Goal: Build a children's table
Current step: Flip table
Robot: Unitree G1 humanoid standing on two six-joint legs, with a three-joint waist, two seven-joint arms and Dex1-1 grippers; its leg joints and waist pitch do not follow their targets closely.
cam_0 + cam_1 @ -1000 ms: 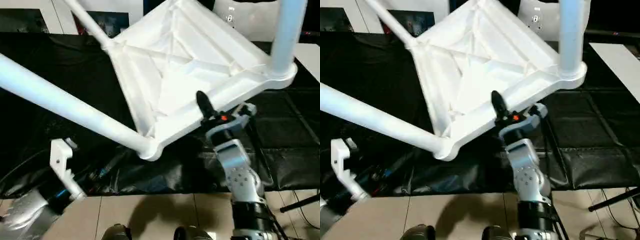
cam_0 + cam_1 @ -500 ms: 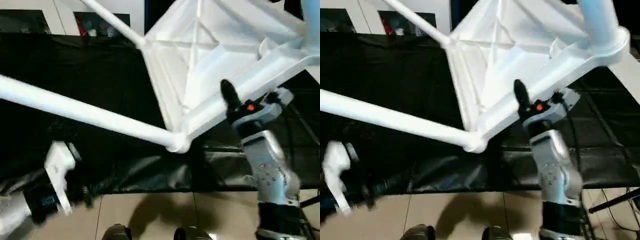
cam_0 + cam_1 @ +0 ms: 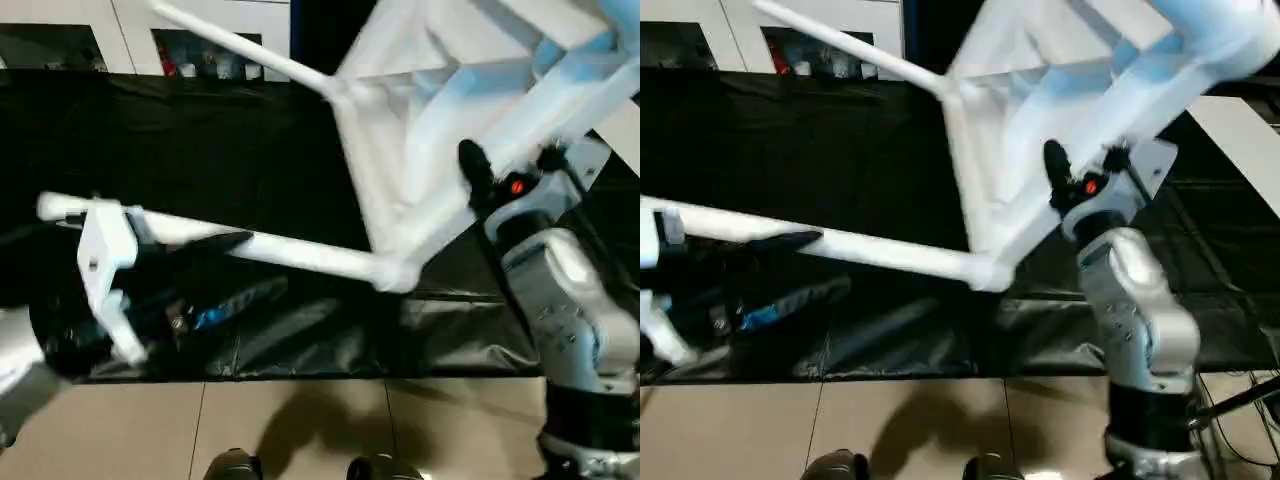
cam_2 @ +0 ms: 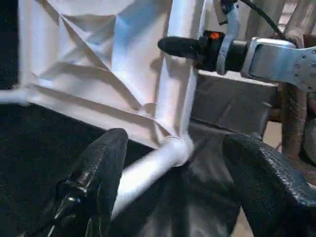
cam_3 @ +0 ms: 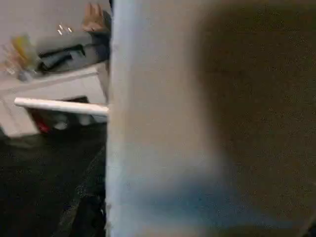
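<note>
Table: the children's table (image 3: 440, 110) is in the air, tilted, with its ribbed underside turned toward the camera, above the counter (image 3: 200, 140) that is covered with a black sheet.

Legs: one leg (image 3: 250, 245) goes from the near corner socket (image 3: 395, 272) out to the robot's left side; a second leg (image 3: 235, 45) goes from the far corner toward the back; a third one (image 3: 1210, 35) rises at the upper right. A fourth leg I cannot make out.

Right gripper: the right gripper (image 3: 500, 178) is on the edge rail of the table top. One black finger (image 3: 475, 172) lies against the inner side of the rail, so it seems to pinch the rail and carry the table, but the other finger is hidden behind the plastic.

Left gripper: the left gripper (image 4: 173, 168) is spread wide. The near leg passes behind one of its fingers (image 4: 106, 163), and I do not see it touching either one.

Step in hand: I judge that the robot turns the table with the right arm and brings the left gripper to the near leg.

Next move: it calls for pressing the left fingers together on the leg near the socket, then turning the table with both arms so the legs point down. The right grasp must stay firm, because the table hangs mostly from it.
</note>
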